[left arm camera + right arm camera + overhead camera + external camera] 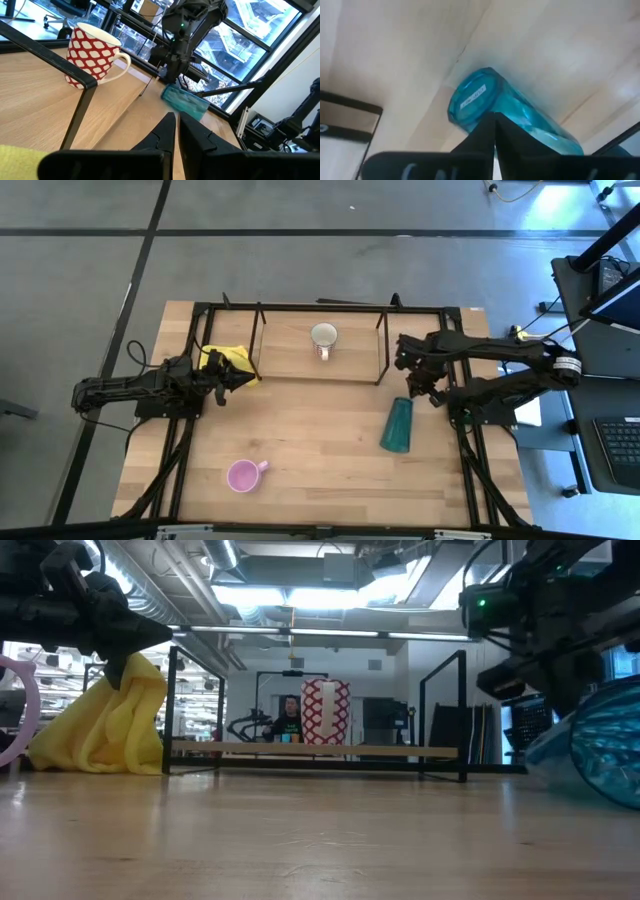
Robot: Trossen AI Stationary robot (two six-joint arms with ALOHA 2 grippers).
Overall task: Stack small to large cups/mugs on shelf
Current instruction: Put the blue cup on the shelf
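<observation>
A mug, white inside and red-and-white patterned outside point(323, 337) point(95, 52), stands upright on the shelf's wood board point(285, 358) point(400, 751). The teal tumbler point(397, 425) point(485, 100) lies on its side on the table, right of centre. The pink mug point(242, 476) stands upright near the table's near edge. My right gripper point(412, 388) point(494, 122) is shut above the tumbler's far end; no contact shows. My left gripper point(240, 377) point(177, 125) is shut beside the yellow cloth point(228, 358), at the shelf's left end.
Thin black rods frame the shelf point(381, 345), and its posts stand up at both ends point(463, 710). The yellow cloth sits bunched point(110, 725) against the left post. Bare tabletop point(310, 425) lies between the pink mug and the tumbler.
</observation>
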